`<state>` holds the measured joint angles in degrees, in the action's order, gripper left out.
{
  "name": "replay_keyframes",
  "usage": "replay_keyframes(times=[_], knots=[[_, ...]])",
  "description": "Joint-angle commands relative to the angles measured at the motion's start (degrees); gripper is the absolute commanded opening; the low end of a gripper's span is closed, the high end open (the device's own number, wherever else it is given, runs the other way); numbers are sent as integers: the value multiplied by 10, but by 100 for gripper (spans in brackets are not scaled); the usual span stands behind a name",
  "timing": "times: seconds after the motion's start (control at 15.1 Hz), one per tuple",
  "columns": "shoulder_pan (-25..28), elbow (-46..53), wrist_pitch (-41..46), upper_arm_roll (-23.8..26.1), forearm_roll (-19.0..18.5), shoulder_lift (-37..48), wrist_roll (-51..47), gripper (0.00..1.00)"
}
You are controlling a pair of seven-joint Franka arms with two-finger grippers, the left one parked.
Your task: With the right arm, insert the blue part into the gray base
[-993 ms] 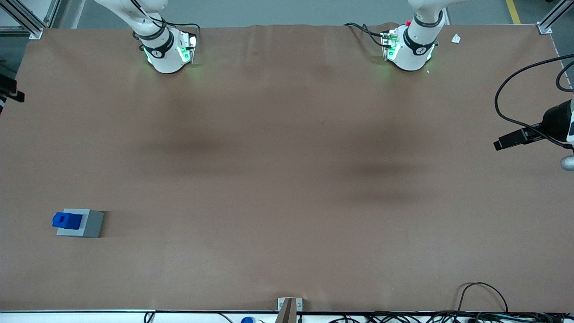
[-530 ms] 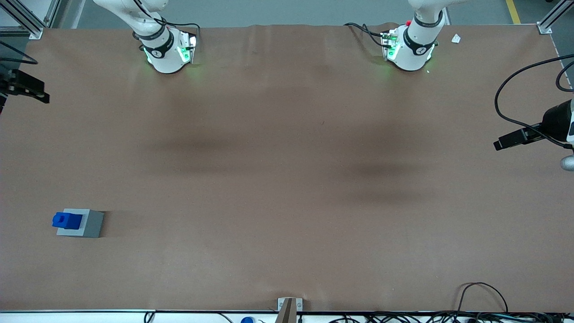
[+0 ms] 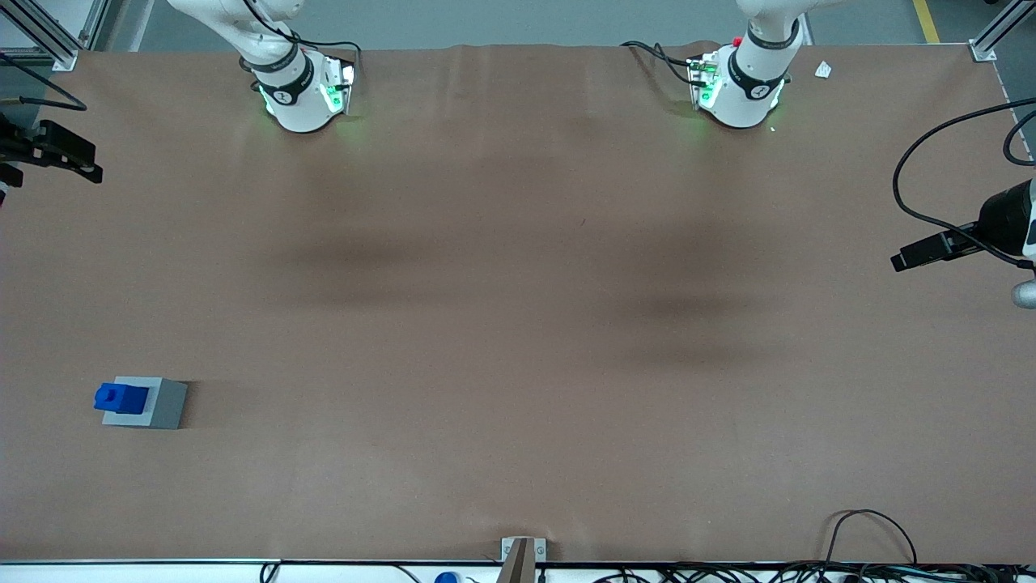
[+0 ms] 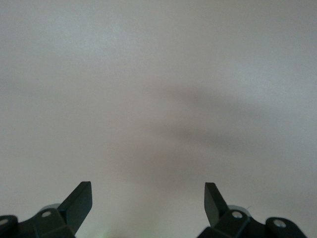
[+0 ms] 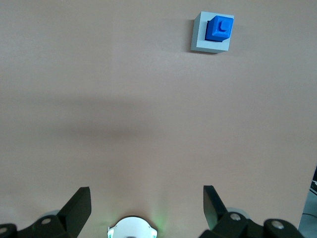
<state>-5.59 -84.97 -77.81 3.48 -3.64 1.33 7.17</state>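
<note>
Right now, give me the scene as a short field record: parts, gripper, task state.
blue part: seated in the top of the gray base, standing up out of it
gray base: on the table, toward the working arm's end
gripper: fingers open, empty, high above the table, far from both parts
contact: none between gripper and parts
task state: the part looks inserted

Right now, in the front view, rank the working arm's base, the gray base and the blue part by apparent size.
1. Right arm base, largest.
2. Gray base.
3. Blue part, smallest, sitting on the gray base.
The gripper hangs open, nearer to the camera.
</note>
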Motion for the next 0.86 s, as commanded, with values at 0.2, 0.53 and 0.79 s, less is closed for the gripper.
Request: replay_keyframes(times=[0.2, 0.53, 0.79], knots=[[1, -31, -17, 0, 2, 19, -7, 100], [2, -36, -18, 1, 2, 22, -8, 100], [2, -72, -46, 2, 6, 46, -12, 100]])
